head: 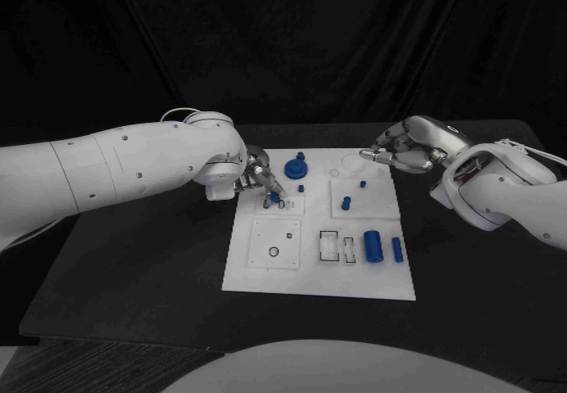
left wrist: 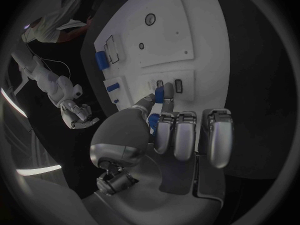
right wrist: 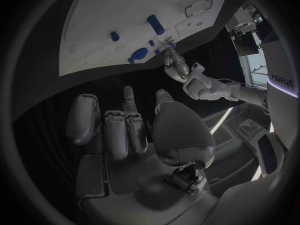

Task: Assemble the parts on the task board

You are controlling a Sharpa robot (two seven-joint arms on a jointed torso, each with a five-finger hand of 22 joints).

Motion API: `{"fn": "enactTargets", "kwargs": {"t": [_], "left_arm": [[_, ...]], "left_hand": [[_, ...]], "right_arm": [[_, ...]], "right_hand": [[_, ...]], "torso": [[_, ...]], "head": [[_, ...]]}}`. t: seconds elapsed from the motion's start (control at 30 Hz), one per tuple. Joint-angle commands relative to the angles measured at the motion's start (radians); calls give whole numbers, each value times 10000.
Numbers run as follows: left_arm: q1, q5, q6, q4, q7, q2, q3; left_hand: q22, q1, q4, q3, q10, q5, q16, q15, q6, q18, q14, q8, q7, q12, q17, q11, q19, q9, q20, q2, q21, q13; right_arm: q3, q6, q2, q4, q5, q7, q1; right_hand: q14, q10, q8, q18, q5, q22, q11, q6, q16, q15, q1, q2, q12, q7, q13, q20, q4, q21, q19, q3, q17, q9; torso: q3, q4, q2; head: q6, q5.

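The white task board (head: 266, 274) lies mid-table. My left hand (head: 260, 178) hangs over its far left part and pinches a small blue part (head: 274, 196) between thumb and a finger. In the left wrist view that blue part (left wrist: 159, 94) sits at the fingertips just beside two small rectangular slots (left wrist: 178, 86) in the board (left wrist: 194, 40). My right hand (head: 408, 147) hovers past the board's far right corner with fingers curled in and nothing in them. The right wrist view shows those curled fingers (right wrist: 115, 127) off the board (right wrist: 119, 20), and my left hand (right wrist: 181, 70) opposite.
On the board stand a round blue piece with a knob (head: 296, 169), a blue peg (head: 347, 202), a big blue cylinder (head: 374, 246) and a slimmer one (head: 397, 250). Two rectangular slots (head: 329, 246) lie beside them. A ring outline (head: 275, 252) marks the near left plate.
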Motion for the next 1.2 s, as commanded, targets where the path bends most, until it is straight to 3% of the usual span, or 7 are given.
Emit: {"fn": "enactTargets", "kwargs": {"t": [0.03, 0.2, 0.37, 0.5, 0.77, 1.2], "left_arm": [[-39, 59, -164, 20, 136, 2, 8], [-70, 59, -144, 23, 130, 16, 7], [-104, 59, -87, -22, 124, 57, 7], [-144, 60, -43, -67, 123, 97, 7], [-210, 60, 10, -106, 120, 107, 7], [-267, 60, 38, -145, 166, 164, 7]], "left_hand": [[1613, -134, -6, 496, 1129, 199, 133, -177, 191, -303, 1195, -99, -53, 139, 2658, -131, 261, 227, -38, -17, -92, 2645], [1608, -137, -5, 504, 1129, 197, 133, -177, 191, -302, 1195, -100, -54, 139, 2658, -131, 257, 230, -38, -20, -96, 2645], [1600, -148, 3, 519, 1129, 194, 133, -178, 188, -300, 1195, -104, -53, 139, 2658, -131, 251, 236, -38, -24, -102, 2645], [1583, -173, 23, 549, 1129, 186, 133, -178, 193, -295, 1195, -105, -52, 139, 2658, -131, 237, 252, -39, -29, -117, 2645], [1581, -196, 39, 581, 1129, 182, 133, -178, 201, -294, 1195, -106, -54, 139, 2658, -132, 236, 268, -39, -40, -121, 2645], [1555, -241, 69, 642, 1129, 175, 133, -178, 184, -286, 1195, -124, -49, 139, 2658, -131, 214, 294, -39, -70, -145, 2645]], "right_arm": [[8, 68, 24, -7, 18, -126, -26], [8, 79, 56, -42, 18, -114, -33], [8, 93, 66, -66, 19, -113, -42], [8, 103, 66, -76, 19, -114, -50], [8, 130, 66, -95, 19, -115, -66], [8, 165, 102, -132, 19, -124, -90]], "right_hand": [[848, 1108, -168, -182, 291, 1674, 30, -173, -118, 86, 11, 173, 167, -20, 2706, 24, 65, -233, -96, -270, 1985, -76], [846, 1108, -170, -177, 294, 1667, 31, -176, -123, 87, 17, 176, 167, -20, 2706, 25, 63, -257, -106, -274, 1978, -76], [846, 1108, -170, -177, 294, 1667, 31, -176, -123, 87, 17, 176, 167, -20, 2706, 25, 63, -257, -106, -274, 1978, -76], [846, 1108, -170, -177, 294, 1667, 31, -176, -123, 87, 17, 176, 167, -20, 2706, 25, 63, -257, -106, -274, 1978, -76], [845, 1108, -171, -178, 300, 1668, 32, -178, -125, 88, 27, 182, 167, -19, 2706, 26, 61, -257, -106, -279, 1976, -74], [842, 1108, -171, -177, 305, 1666, 33, -176, -133, 89, 36, 187, 167, -19, 2706, 26, 60, -265, -109, -283, 1965, -73]], "torso": [[30, -58, -1], [29, -86, 8], [26, -56, -5], [37, -74, -12], [9, -82, -15], [25, -68, -14]], "head": [[-1, 58], [-1, 92], [-1, 54], [-1, 91], [-1, 130], [-1, 115]]}}
